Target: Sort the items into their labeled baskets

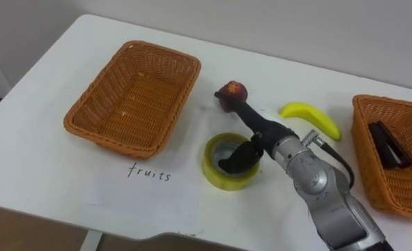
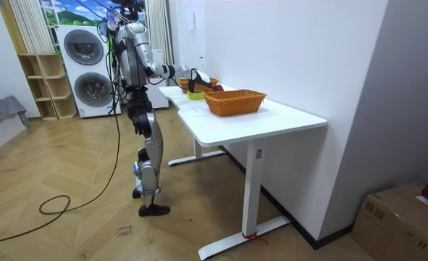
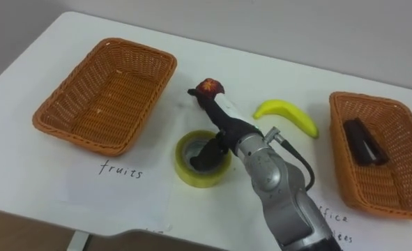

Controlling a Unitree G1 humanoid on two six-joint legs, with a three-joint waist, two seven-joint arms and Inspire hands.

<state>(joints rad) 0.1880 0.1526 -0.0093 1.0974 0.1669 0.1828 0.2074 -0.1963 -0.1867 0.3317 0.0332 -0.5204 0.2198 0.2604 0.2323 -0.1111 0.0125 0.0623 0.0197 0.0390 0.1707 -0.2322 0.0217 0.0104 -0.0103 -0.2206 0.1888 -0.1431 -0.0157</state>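
Note:
My right hand reaches from the lower right across the white table. Its straight fingers lie against a red apple, and its thumb hangs over the hole of a yellow tape roll. A banana lies just right of the hand. At the left stands an empty wicker basket with a "fruits" label in front of it. At the right edge a second wicker basket holds a black office item.
In the room view I stand at the long side of the table, with washing machines and a shelf behind me. The table's front edge runs close below the tape roll. A paper label lies before the right basket.

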